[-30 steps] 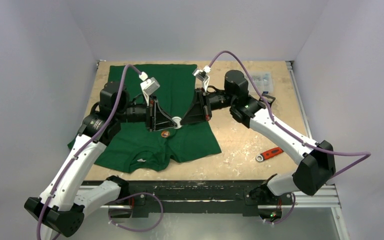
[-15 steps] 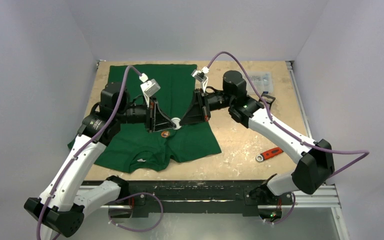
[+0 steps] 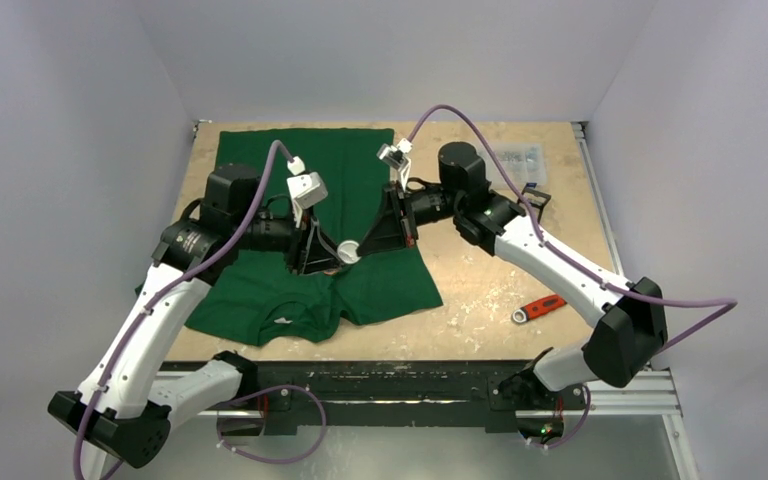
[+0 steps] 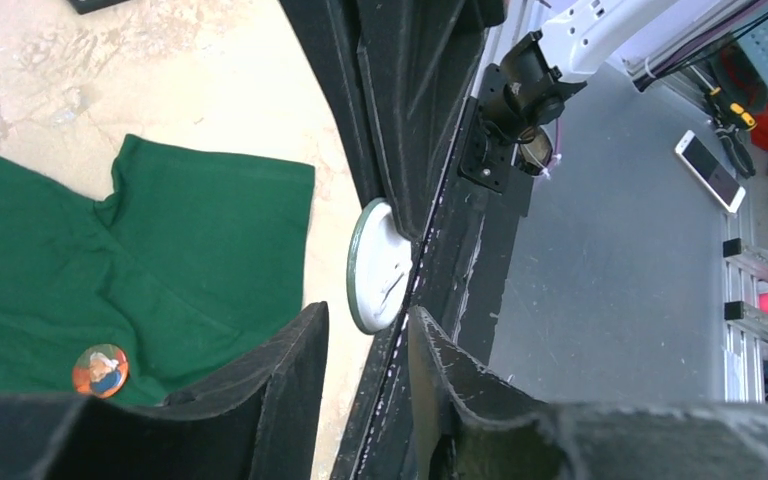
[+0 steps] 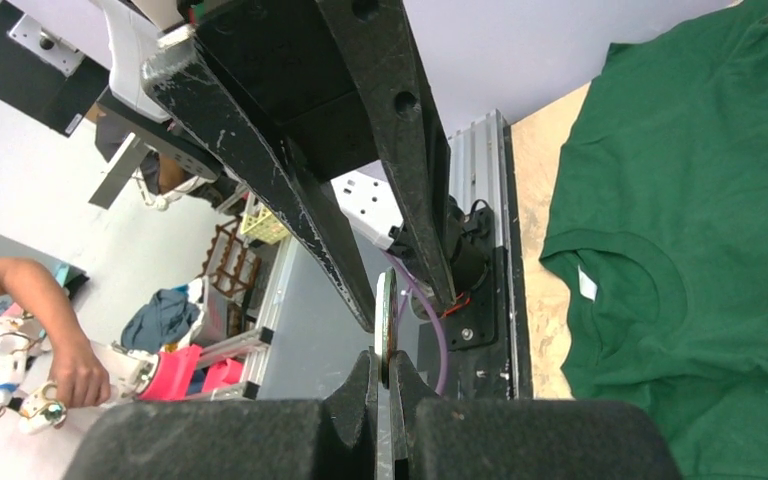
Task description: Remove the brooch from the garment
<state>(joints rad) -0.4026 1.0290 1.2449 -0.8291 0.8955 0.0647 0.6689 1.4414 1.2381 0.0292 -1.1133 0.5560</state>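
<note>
A round orange picture sits on the chest of the dark green short-sleeved T-shirt (image 3: pixel 360 180), near the neck opening, with neither gripper touching it. Whether a pin holds it through the cloth cannot be told. Both arms meet above the shirt. The right gripper (image 5: pixel 382 365) has its jaws closed on the edge of a thin round white disc with a greenish rim (image 4: pixel 375 265) — the removed brooch. The left gripper (image 4: pixel 365 345) stands just beside that disc with its jaws parted and nothing between them. The only container-like thing is a clear plastic packet (image 3: pixel 522 158) at the far right of the wooden table (image 3: pixel 480 290) — its contents are too small to make out.
</note>
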